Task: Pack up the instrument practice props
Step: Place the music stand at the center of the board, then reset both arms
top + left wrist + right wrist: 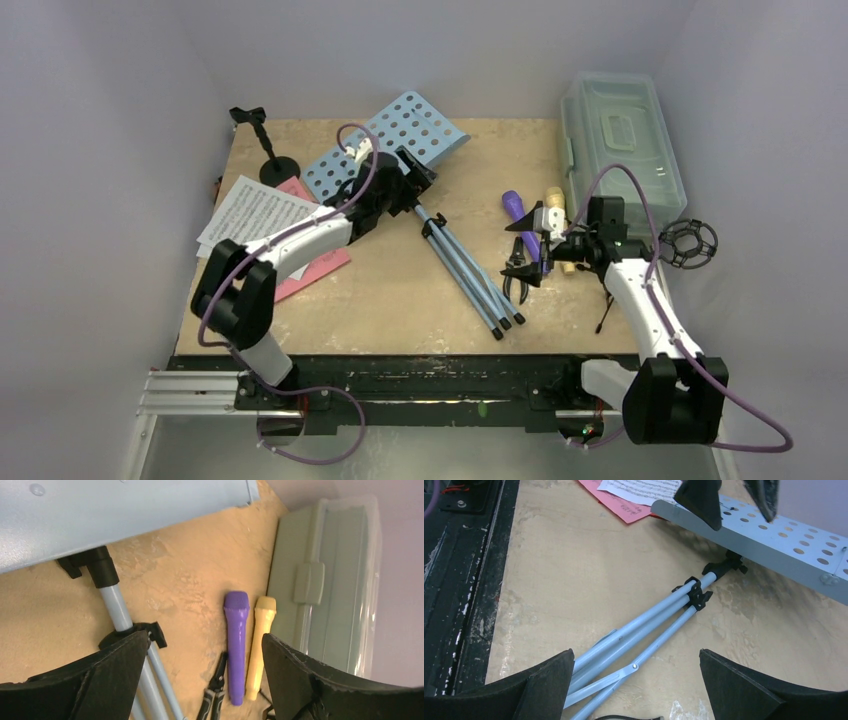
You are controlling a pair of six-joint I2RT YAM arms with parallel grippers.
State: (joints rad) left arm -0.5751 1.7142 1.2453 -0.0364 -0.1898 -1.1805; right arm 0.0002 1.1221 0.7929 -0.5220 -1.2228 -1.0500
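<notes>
Flat perforated light-blue music desk (405, 135), slim tubular legs (470, 275); cylindrical purple microphone (236, 640) beside cream microphone (261, 647). Left gripper (205, 640) high over desk stem, released; right gripper (636, 655) spread, empty.

You had soft, even light from overhead, cool and slightly dim in the top view. Shadows on the table (400, 290) stayed short and faint. Both wrist views were crisp at mid-distance, but the dark jaws at the bottom edges looked soft, and the plastic box (340, 580) carried a pale sheen.
</notes>
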